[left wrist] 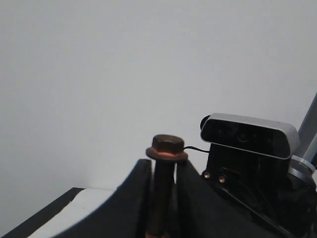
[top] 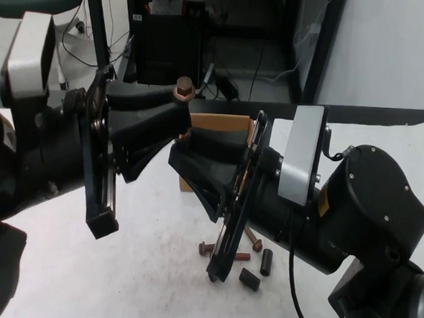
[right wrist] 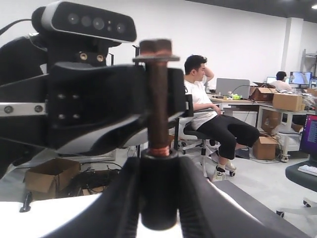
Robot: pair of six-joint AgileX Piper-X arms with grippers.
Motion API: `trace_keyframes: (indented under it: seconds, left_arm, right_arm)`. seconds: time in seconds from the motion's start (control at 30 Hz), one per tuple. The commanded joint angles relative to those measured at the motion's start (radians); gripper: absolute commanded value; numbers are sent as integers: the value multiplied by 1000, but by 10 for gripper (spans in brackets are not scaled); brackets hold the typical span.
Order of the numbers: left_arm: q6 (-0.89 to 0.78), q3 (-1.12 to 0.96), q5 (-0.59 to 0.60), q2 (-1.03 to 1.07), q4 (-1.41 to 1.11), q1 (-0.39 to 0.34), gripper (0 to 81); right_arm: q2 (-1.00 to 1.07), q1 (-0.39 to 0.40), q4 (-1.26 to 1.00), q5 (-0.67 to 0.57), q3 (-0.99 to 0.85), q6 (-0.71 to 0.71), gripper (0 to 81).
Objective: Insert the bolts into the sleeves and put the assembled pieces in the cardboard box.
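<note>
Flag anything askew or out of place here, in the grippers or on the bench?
Nothing stands out. The bolt stands upright in the left gripper, in line with the sleeve held by the right gripper. Spare bolts and spare sleeves lie loose on the bench.

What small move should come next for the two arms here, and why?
Probably the left gripper should press the bolt straight down: only its tip sits in the sleeve held by the right gripper, and most of the shaft is exposed.
</note>
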Motion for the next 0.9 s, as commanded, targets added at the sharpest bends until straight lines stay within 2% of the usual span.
trace_keyframes:
  seconds: [0.0,0.1,0.37,0.7,0.87]
  left_arm:
    - [-7,-8,28,-2,-11,-2,350]
    - [-31,-8,28,-2,-11,-2,396]
    - [-31,-8,23,-2,-38,-2,396]
    - [-27,-8,23,-2,-38,58,396]
    - [-31,-8,50,-2,-36,58,396]
  right_arm:
    - [-8,-4,-13,25,-6,1,8]
    - [-8,-4,-13,25,-6,1,8]
    - [-8,-4,18,23,-6,1,8]
    - [-8,-4,23,23,-6,1,8]
    - [-8,-4,23,23,-6,1,8]
